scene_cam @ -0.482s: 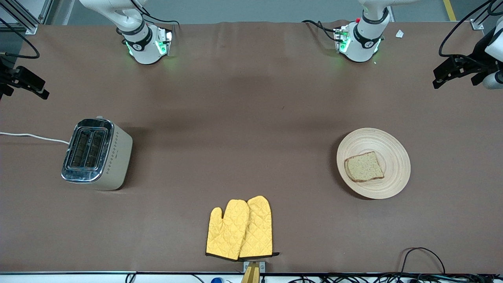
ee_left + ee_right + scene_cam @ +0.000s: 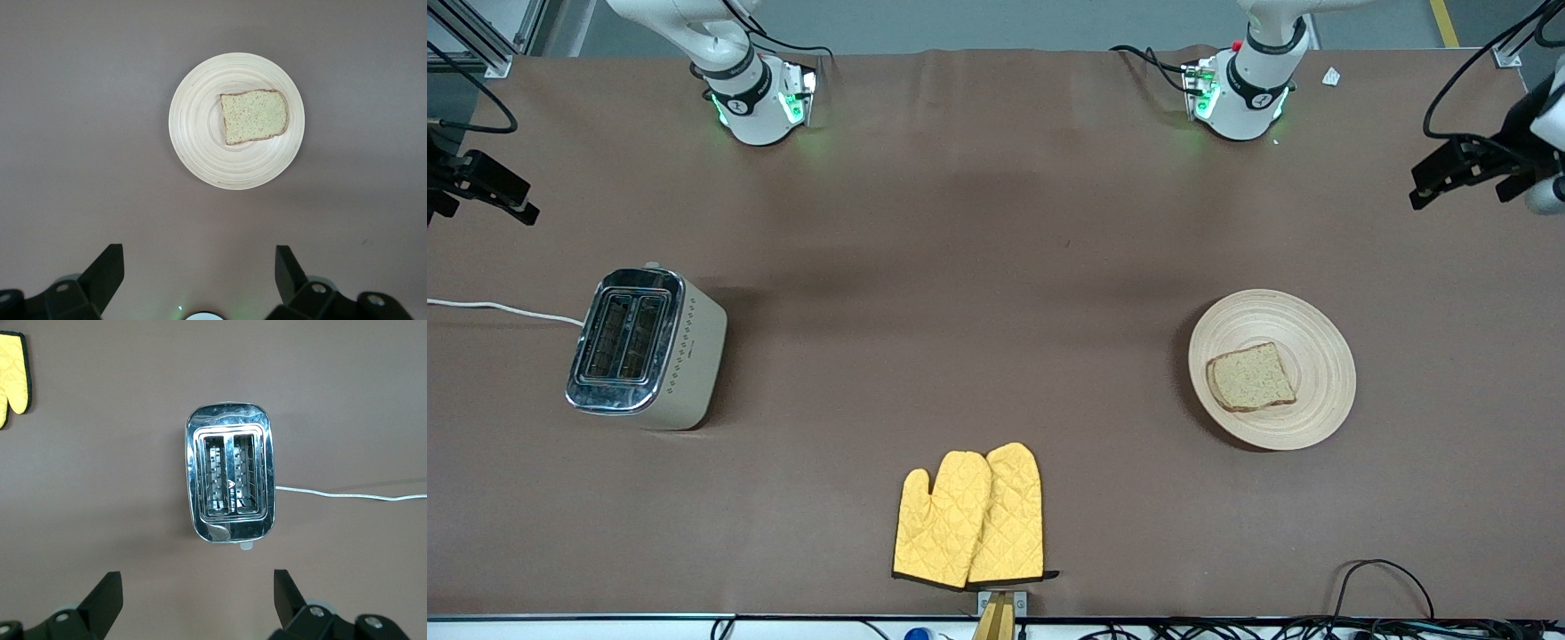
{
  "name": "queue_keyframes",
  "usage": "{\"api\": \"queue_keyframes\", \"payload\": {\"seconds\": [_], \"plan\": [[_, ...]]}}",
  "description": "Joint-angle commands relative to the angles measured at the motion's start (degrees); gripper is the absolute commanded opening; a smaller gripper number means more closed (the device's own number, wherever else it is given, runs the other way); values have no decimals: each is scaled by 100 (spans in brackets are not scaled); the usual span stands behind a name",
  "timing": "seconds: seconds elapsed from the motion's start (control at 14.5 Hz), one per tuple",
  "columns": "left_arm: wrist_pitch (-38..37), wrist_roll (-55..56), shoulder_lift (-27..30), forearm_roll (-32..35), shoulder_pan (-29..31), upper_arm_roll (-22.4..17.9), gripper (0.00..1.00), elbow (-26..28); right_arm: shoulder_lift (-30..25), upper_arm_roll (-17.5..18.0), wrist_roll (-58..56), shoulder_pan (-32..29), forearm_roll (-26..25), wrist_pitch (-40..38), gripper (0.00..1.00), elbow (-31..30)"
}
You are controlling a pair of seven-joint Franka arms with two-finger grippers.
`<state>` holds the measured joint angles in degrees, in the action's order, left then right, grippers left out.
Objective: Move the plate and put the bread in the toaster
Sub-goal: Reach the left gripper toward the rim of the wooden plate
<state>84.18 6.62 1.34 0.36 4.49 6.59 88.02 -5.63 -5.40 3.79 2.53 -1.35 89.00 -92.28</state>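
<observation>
Bread [image 2: 1252,377] lies on the plate [image 2: 1325,329] at frame right and the toaster [image 2: 645,348] at frame left, while left gripper [image 2: 197,280] and right gripper [image 2: 197,600] hover wide-jawed, each placed to reach its own item.

A brown cloth [image 2: 978,267] covered the whole bench, faintly creased and evenly lit, with soft shadows across its middle. Along the bench's far edge ran a strip of grey floor [image 2: 1005,22], a yellow line [image 2: 1443,22] crossing it near one corner. Aluminium framing [image 2: 480,40] stood at the other far corner. Black cables [image 2: 1387,604] trailed along the near edge.
</observation>
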Motion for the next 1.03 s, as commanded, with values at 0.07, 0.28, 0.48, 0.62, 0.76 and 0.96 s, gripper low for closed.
{"api": "queue_keyframes", "payload": {"seconds": [0.07,0.28,0.48,0.62,0.76,0.96], "plan": [[141,-91,-791,-1054,568,-123,100,-181,-35,39,78,-16,-85,-14,100,-53],[1087,-370,-1073,-1284,929,-123,100,459,-35,39,78,-16,-85,-14,100,-54],[1802,-1020,-1713,-1545,1429,-114,100,646,-35,39,78,-16,-76,-14,100,-54],[1839,-1748,-2389,-2754,1991,-114,100,637,-35,39,78,-16,-76,-23,100,-54],[1926,-2880,-3040,-3173,2283,-114,100,532,-26,39,78,-16,-67,-58,100,-54],[2137,-3640,-3665,-3418,2573,-106,100,444,-26,39,78,-25,-41,-76,100,-54]]}}
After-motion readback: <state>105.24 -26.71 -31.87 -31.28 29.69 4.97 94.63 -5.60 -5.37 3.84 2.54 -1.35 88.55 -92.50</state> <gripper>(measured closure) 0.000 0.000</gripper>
